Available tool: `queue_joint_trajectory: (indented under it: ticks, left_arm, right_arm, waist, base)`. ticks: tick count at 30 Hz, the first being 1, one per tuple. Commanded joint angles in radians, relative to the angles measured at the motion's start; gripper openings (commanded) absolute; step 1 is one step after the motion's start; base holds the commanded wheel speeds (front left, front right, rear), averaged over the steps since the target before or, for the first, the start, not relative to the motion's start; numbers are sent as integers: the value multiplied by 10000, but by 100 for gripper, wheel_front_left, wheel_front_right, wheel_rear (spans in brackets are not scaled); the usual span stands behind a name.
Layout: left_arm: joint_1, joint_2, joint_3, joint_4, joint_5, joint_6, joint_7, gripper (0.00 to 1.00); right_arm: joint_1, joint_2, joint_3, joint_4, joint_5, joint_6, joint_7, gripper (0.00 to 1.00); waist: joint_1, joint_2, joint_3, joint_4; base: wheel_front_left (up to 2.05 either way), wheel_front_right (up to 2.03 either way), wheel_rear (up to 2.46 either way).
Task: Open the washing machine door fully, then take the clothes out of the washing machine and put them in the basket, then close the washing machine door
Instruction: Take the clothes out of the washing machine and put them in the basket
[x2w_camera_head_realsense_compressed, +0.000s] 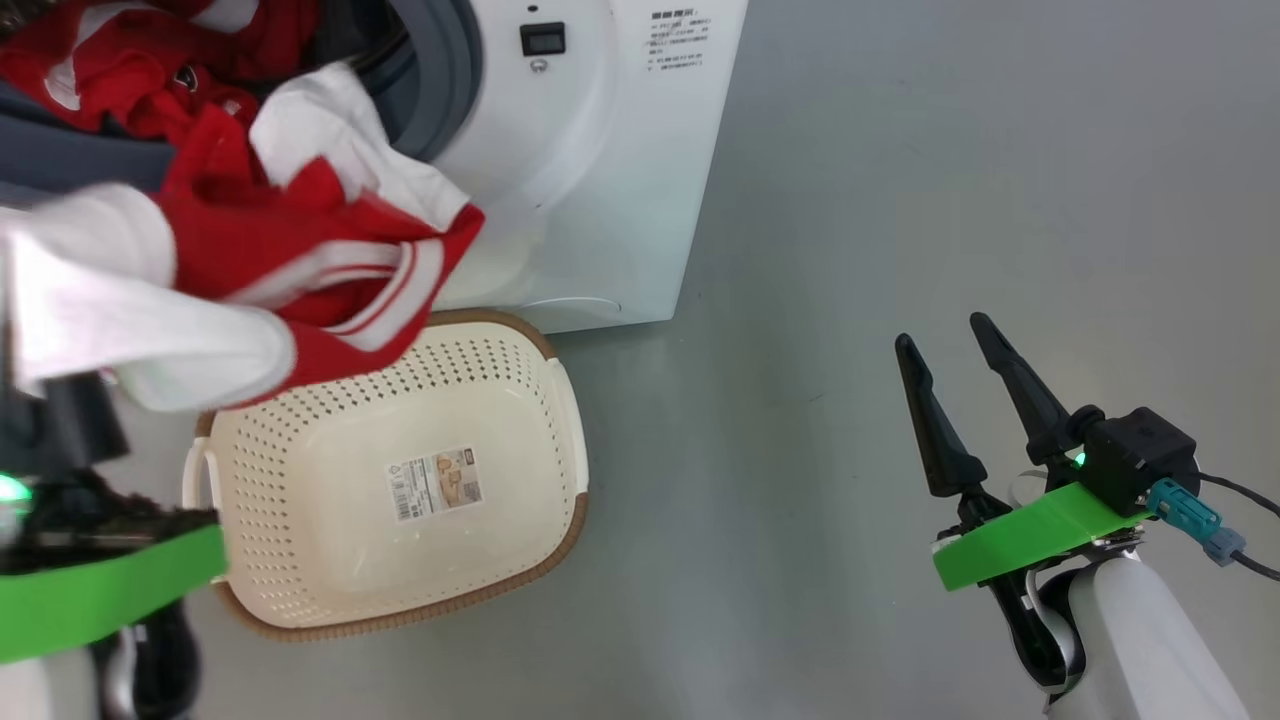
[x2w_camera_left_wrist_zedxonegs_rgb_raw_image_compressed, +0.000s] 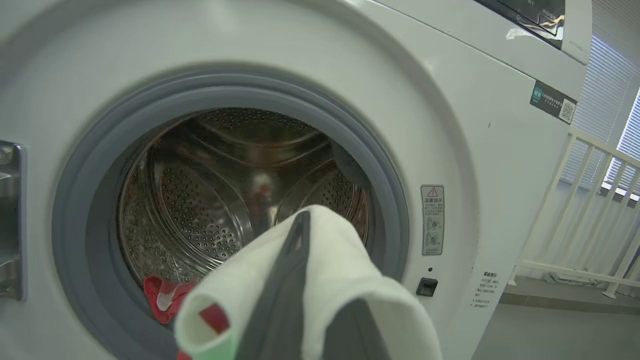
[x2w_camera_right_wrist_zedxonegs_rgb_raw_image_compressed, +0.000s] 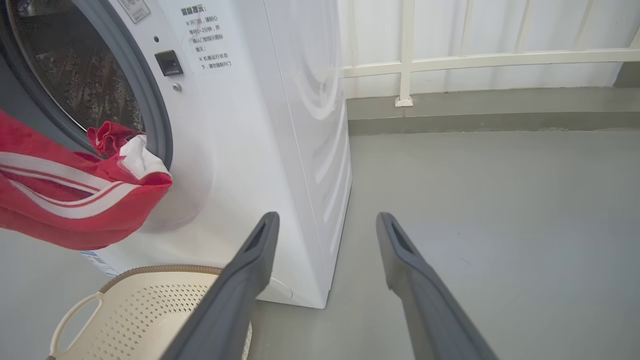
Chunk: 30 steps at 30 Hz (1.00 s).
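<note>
Clothes (x2w_camera_head_realsense_compressed: 300, 250) pinched in left claw (x2w_camera_left_wrist_zedxonegs_rgb_raw_image_compressed: 300, 235) above basket (x2w_camera_head_realsense_compressed: 330, 560) | right claw (x2w_camera_head_realsense_compressed: 943, 335) spread, empty | railing (x2w_camera_right_wrist_zedxonegs_rgb_raw_image_compressed: 450, 62) beyond washing machine (x2w_camera_head_realsense_compressed: 620, 200)

Grey floor (x2w_camera_right_wrist_zedxonegs_rgb_raw_image_compressed: 500, 200), white railing (x2w_camera_right_wrist_zedxonegs_rgb_raw_image_compressed: 406, 50) at its far edge, slatted blinds (x2w_camera_left_wrist_zedxonegs_rgb_raw_image_compressed: 607, 75)

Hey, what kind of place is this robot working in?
Likely a laundry corner, perhaps on an enclosed balcony: a white front-loading washing machine stands on a grey floor, a perforated basket sits before it, and a white railing runs nearby.
</note>
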Motion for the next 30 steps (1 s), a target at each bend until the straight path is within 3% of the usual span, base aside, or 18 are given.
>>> queue_joint_trajectory:
  ticks: [1,10,18,30]
  left_arm:
    - [112,144,181,87,107,-29,-36,0]
    - [-211,175,-225,2685,693,-29,-36,0]
    - [-1111,589,-782,5568,1084,-29,-36,0]
    - [-2654,1076,-1761,8834,1038,-29,-36,0]
  right_arm:
    - [60,-6,182,-243,131,16,-48,100]
    - [-94,63,244,-292,92,16,-48,100]
    - [-278,129,304,-348,75,16,-48,100]
    - [-657,334,291,-495,33,16,-48,100]
  waist:
    - [0,0,40,-16]
    - [0,0,348,-115]
    - [0,0,845,-301]
    - [0,0,1890,-654]
  base:
    - [0,0,0]
    - [0,0,0]
    - [0,0,0]
    - [0,0,0]
